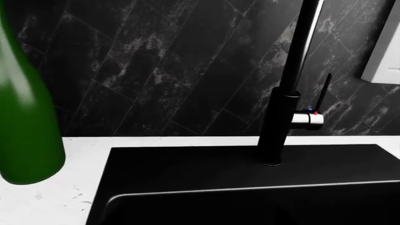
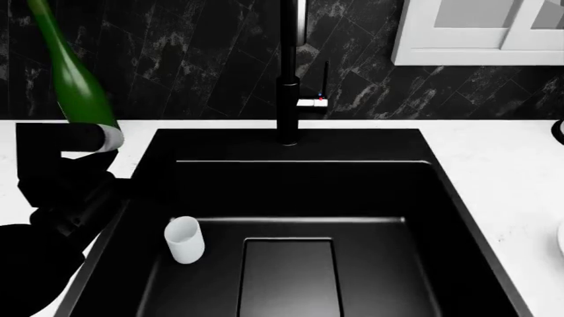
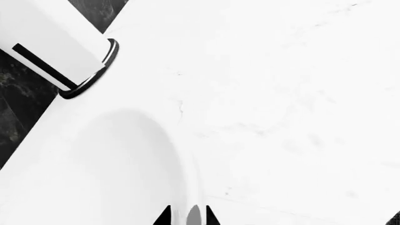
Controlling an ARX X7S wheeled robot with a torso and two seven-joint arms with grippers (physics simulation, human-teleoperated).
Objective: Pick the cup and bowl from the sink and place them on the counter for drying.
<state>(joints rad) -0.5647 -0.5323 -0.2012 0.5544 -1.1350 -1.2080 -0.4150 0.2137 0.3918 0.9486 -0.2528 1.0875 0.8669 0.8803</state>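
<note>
The cup (image 2: pixel 184 239), a small white tumbler, stands upright on the floor of the black sink (image 2: pixel 414 198), at its left side. My left gripper (image 2: pixel 132 190) hangs over the sink's left edge, above and left of the cup. It is black against black, so its jaws cannot be made out. The left wrist view shows the sink (image 1: pixel 187 173) but no fingers. The white bowl (image 3: pixel 106 168) rests on the white counter (image 3: pixel 281 93) to the right of the sink. My right gripper (image 3: pixel 187 218) has its two black fingertips astride the bowl's rim. A sliver of the bowl (image 2: pixel 561 246) shows in the head view.
A tall green bottle (image 2: pixel 75 72) stands on the counter left of the sink, close to my left arm (image 2: pixel 62 185); it also shows in the left wrist view (image 1: pixel 25 122). The black faucet (image 2: pixel 288 86) rises behind the basin. A paper-towel roll (image 3: pixel 50 42) on a black base stands near the bowl.
</note>
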